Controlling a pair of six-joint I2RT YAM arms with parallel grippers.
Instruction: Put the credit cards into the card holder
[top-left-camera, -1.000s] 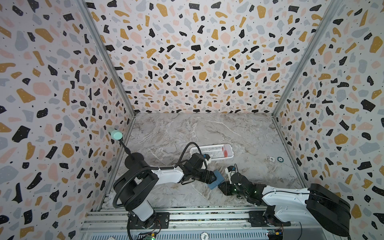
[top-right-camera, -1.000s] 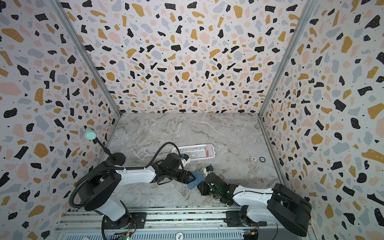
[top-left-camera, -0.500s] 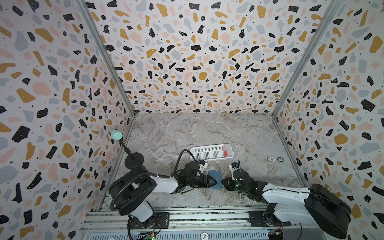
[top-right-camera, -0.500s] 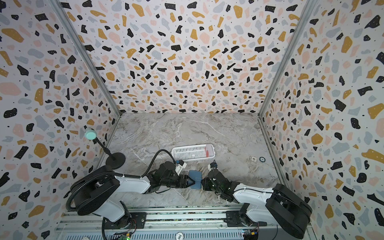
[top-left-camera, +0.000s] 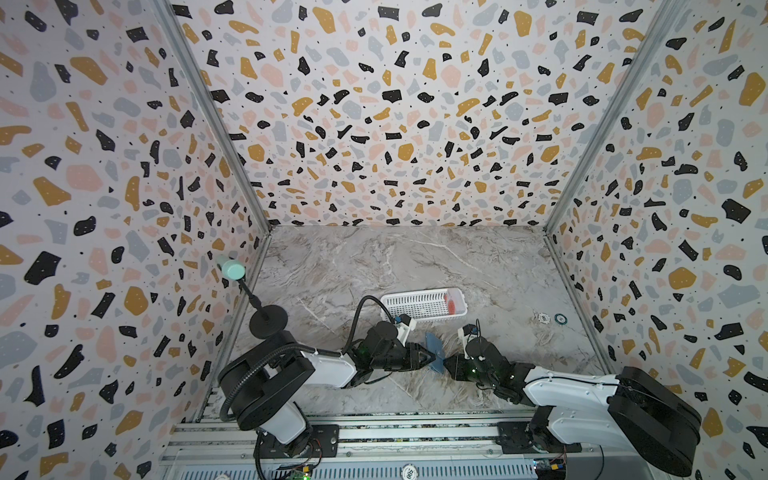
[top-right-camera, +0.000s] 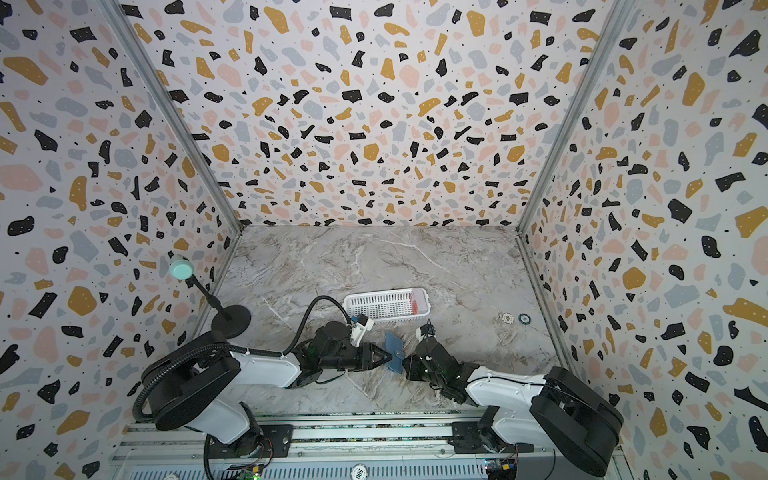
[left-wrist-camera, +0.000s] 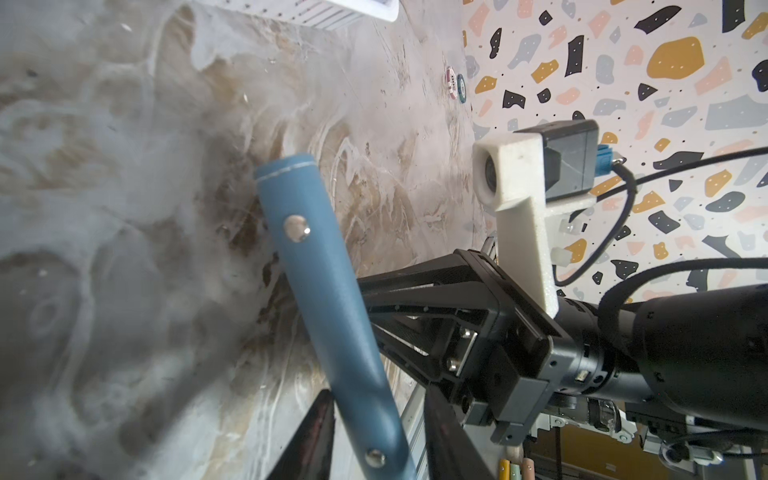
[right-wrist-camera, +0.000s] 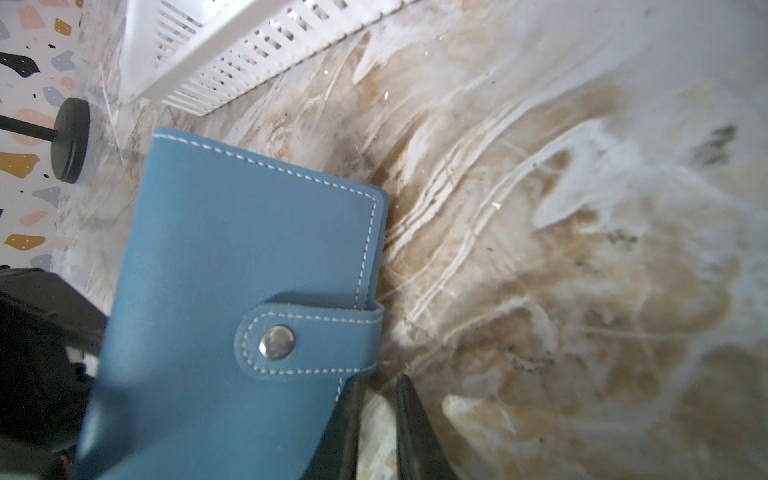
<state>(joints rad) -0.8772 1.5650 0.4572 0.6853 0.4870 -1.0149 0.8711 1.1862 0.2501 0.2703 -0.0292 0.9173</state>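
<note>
shut card holder (top-left-camera: 434, 352) between left hand (top-left-camera: 431, 358) and right hand (top-left-camera: 447, 365); sticker (top-left-camera: 410, 472): 500

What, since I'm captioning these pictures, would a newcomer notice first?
The blue card holder stands nearly upright at the front middle of the table, between the left gripper and right gripper. Behind it lies a white basket with a red card at its right end. Speckled walls surround everything.

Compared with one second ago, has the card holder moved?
Yes, slightly: the card holder now stands steeper, with its top edge closer to the white basket.
</note>
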